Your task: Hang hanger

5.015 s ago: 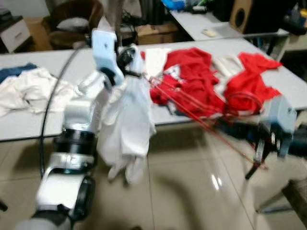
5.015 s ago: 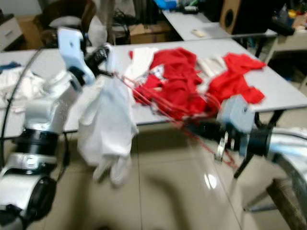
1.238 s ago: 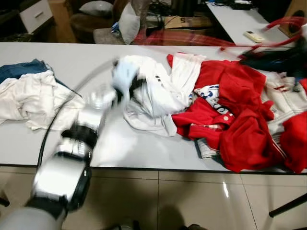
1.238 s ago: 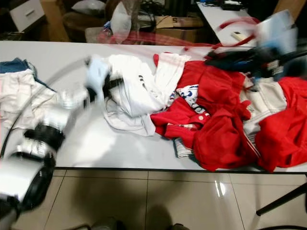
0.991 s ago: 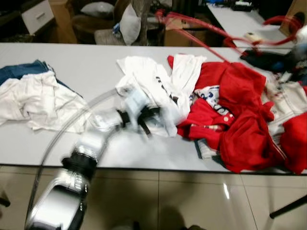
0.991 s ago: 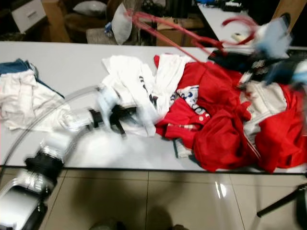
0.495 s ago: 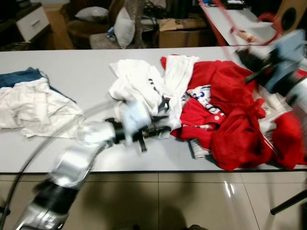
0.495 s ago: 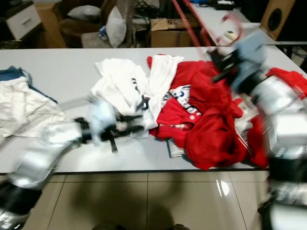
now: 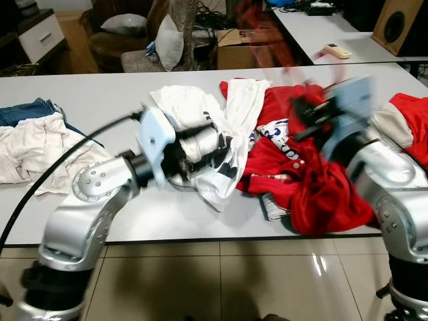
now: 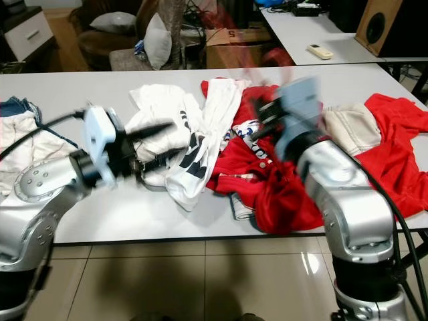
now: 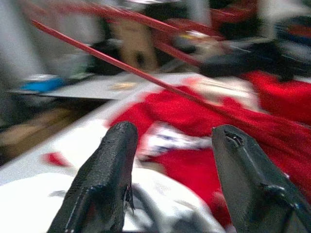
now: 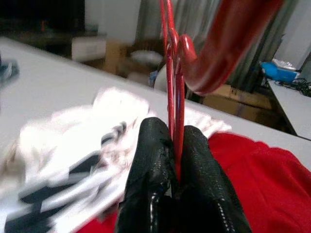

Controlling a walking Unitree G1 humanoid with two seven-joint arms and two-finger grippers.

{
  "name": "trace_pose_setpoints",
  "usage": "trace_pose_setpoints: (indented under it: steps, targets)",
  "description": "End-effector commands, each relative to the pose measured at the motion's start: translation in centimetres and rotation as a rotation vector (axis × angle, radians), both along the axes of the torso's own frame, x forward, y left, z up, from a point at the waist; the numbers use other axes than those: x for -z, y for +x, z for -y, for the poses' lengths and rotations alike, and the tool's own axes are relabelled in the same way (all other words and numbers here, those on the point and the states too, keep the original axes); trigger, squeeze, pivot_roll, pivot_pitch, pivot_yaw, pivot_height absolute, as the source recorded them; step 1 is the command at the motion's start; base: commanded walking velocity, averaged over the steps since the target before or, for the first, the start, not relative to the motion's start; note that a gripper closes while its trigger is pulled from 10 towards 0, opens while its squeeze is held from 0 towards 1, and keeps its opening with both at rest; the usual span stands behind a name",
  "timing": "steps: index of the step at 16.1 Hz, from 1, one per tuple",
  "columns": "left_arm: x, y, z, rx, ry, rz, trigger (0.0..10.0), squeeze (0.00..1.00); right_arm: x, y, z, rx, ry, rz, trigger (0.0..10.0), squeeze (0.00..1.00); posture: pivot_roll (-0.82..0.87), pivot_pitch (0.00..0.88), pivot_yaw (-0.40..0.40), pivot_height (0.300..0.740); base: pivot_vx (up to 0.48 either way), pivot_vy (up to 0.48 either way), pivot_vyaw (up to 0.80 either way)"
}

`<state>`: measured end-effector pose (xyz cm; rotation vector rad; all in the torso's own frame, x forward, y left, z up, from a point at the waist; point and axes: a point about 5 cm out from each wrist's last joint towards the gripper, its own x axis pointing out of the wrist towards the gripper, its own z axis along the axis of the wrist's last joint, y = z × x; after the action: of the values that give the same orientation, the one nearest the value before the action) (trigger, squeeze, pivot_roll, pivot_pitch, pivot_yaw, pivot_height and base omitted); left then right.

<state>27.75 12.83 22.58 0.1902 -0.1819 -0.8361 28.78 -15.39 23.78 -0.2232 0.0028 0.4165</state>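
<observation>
At the far left of the left eye view, a crumpled white garment (image 9: 40, 150) and folded jeans (image 9: 23, 110) are lying on the white worktop (image 9: 100, 87), apart from the work. Left of centre, the left gripper (image 9: 200, 150) is reaching into the white T-shirt (image 9: 221, 144); in its wrist view the jaws are standing wide with nothing between the fingers (image 11: 102, 184), apparently readying a grip on the cloth. Right of centre, over the heap of red clothes (image 9: 321, 194), the right gripper (image 12: 172, 187) is clamping its jaws tight on the red hanger (image 12: 171, 73), keeping the hook upright and clear of the shirt, probably so the garment can be threaded onto it.
</observation>
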Motion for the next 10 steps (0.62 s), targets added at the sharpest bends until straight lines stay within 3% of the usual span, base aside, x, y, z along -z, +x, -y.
trace_pose_setpoints:
  steps: [1, 2, 3, 4, 6, 8, 10]
  targets:
    - [-0.6, 0.9, -1.4, -0.153, -0.016, 0.021, 10.0, 0.26, -0.3, -0.4, -0.4, 0.01, -0.019, -0.024, 10.0, 0.0, -0.1, 0.0, 0.05, 0.74, 0.0, 0.0, 0.0]
    - [-0.5, 1.2, -2.0, -0.238, -0.027, 0.028, 10.0, 0.04, -0.5, -0.6, -0.5, 0.047, 0.019, -0.042, 10.0, 0.0, -0.09, 0.0, 0.036, 0.74, 0.0, 0.0, 0.0]
    - [-0.2, 1.1, -2.4, -0.312, -0.055, 0.03, 10.0, 0.0, -0.5, -0.8, -0.7, 0.115, 0.106, -0.067, 10.0, 0.0, -0.09, 0.0, 0.051, 0.74, 0.0, 0.0, 0.0]
    - [1.0, 1.1, -2.6, -0.398, -0.104, -0.002, 10.0, 0.0, 0.2, -1.0, -1.3, 0.092, 0.166, -0.034, 10.0, 0.0, -0.09, 0.0, 0.054, 0.74, 0.0, 0.0, 0.0]
    - [2.9, 0.9, -3.0, -0.467, -0.099, -0.039, 10.0, 0.0, 0.7, -1.1, -1.4, 0.11, 0.238, 0.057, 10.0, 0.0, -0.09, 0.0, 0.054, 0.74, 0.0, 0.352, 0.0]
    - [4.6, 0.3, -3.6, -0.516, -0.058, -0.09, 10.0, 0.0, 1.9, -1.7, -1.1, 0.163, 0.278, 0.027, 10.0, 0.0, -0.1, 0.0, 0.048, 0.74, 0.0, 0.467, 0.0]
    - [4.6, 0.1, -3.6, -0.534, -0.051, -0.094, 10.0, 0.0, 2.0, -2.1, -0.8, 0.176, 0.313, 0.021, 10.0, 0.0, -0.1, 0.0, 0.055, 0.74, 0.0, 0.465, 0.0]
